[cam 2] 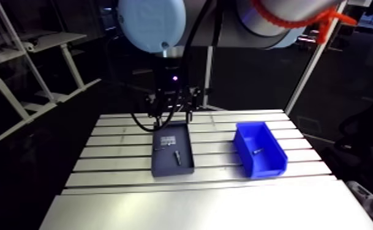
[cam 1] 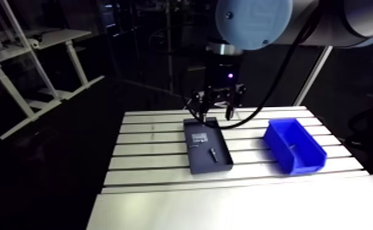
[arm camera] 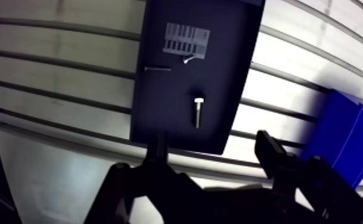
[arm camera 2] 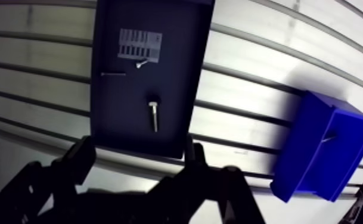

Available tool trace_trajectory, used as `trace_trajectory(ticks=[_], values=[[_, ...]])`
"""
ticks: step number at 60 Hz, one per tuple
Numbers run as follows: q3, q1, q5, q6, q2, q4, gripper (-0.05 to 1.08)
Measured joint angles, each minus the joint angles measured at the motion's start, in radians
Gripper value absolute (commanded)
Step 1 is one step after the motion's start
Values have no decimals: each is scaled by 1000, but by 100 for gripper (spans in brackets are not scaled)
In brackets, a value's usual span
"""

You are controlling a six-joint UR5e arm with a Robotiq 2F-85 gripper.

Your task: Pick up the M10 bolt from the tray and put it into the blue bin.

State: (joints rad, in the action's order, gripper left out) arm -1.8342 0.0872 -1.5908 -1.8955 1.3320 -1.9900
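Note:
A dark tray (arm camera: pixel 222 89) lies on the slotted table, and the silver M10 bolt (arm camera: pixel 198 112) rests lengthwise in the half nearer the gripper. My gripper (arm camera: pixel 213 154) hangs above the tray's near edge, open, with nothing between its fingers (arm camera: pixel 157 149); the bolt lies just ahead of them. In the arm view the gripper (cam 1: pixel 216 111) hovers over the tray's (cam 1: pixel 220 137) far end, well above it. The blue bin (cam 1: pixel 278 147) stands to the tray's right, apart from it.
The tray also holds a white label (arm camera: pixel 186 39), a thin pin (arm camera: pixel 157 68) and a tiny screw (arm camera: pixel 188 59). A small metal part (cam 2: pixel 258 150) lies inside the bin (arm camera 2: pixel 300 152). The aluminium table (cam 1: pixel 158 165) runs on well to the tray's left.

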Motion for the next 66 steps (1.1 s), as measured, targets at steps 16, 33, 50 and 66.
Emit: trace_trajectory(ticks=[16, 33, 50, 66], values=[[-20, 1, 0, -8, -34, -34, 43], [-47, 2, -1, -10, -63, -73, 51], [-67, 2, -2, -8, -84, -97, 59], [-77, 2, -3, -5, -100, -103, 65]])
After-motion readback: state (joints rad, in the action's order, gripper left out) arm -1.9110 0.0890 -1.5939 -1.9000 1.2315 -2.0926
